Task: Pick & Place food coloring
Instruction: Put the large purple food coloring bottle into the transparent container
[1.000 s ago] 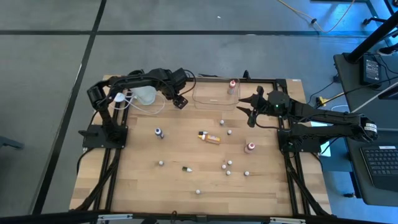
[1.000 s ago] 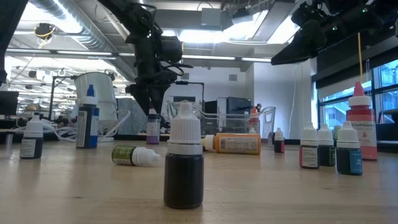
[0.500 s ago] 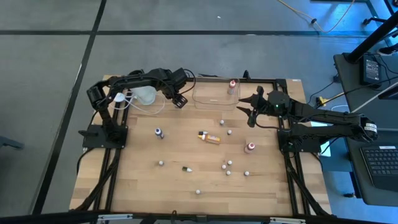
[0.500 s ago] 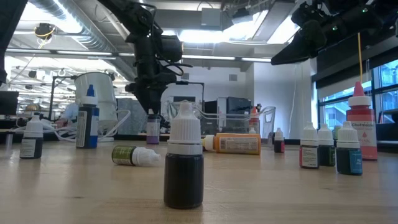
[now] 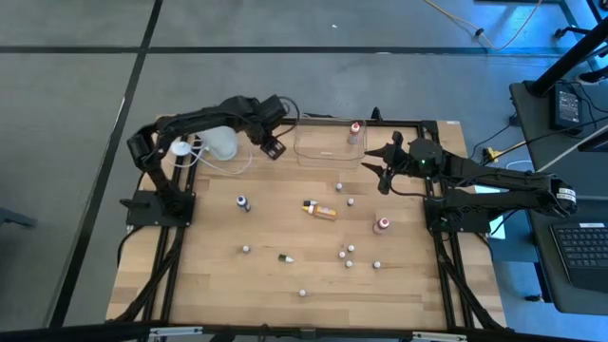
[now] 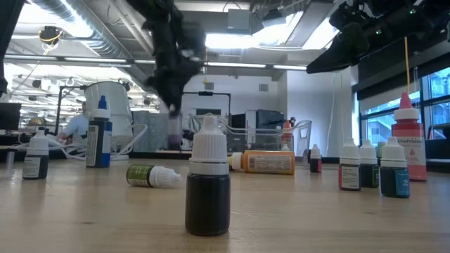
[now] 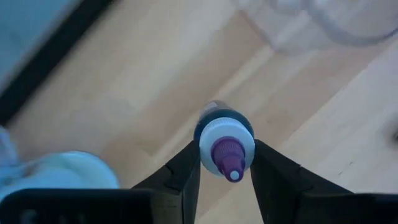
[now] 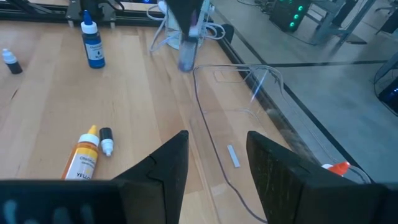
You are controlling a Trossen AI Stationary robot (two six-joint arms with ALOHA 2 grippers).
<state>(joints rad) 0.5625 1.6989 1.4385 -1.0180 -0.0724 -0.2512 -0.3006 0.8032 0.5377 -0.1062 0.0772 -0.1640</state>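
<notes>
My left gripper (image 5: 274,147) is at the table's far left, between the white cup (image 5: 221,144) and the clear tub (image 5: 328,147), shut on a small purple food coloring bottle (image 7: 226,149) with a white collar. The low view shows that bottle (image 6: 173,130) blurred, just above the table. My right gripper (image 5: 380,173) hovers open near the tub's right end with nothing between its fingers. Other bottles stand or lie on the wood: a blue one (image 5: 243,202), an orange-yellow one on its side (image 5: 320,210), a pink one (image 5: 382,225). My left gripper pinches the purple bottle between its two fingers (image 7: 186,171), one on each side just under the white collar (image 7: 206,138). The fingers come from above, pointing down. The bottle stays upright, tip up, lifted clear of the table.
A red-capped bottle (image 5: 353,133) stands at the tub's far right corner. Several tiny bottles and whitish pieces are scattered over the table's middle and near half, around (image 5: 346,253). A white cable (image 5: 204,163) loops by the cup.
My left gripper has shut on the purple bottle, which was standing on the table, and has risen with it a little toward the far edge. The bottle is now lifted clear.
</notes>
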